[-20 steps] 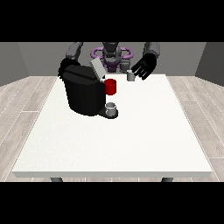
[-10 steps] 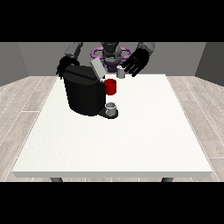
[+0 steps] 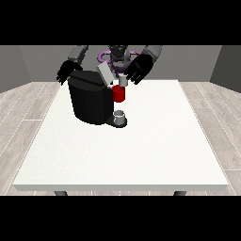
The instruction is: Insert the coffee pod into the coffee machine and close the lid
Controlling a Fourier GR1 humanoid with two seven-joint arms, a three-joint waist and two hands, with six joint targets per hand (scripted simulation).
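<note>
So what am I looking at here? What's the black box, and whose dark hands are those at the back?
One camera stands across the white table and faces a humanoid robot, small at the top, so its arms reach toward you. The black box is a coffee machine. Its pale lid stands tilted up, there is a red part at its front, and a small grey cup sits on its base. The hand at the view's right is beside a small grey coffee pod just above the red part; I cannot tell whether it actually holds it. The hand at the view's left hovers behind the machine's far corner.
</note>
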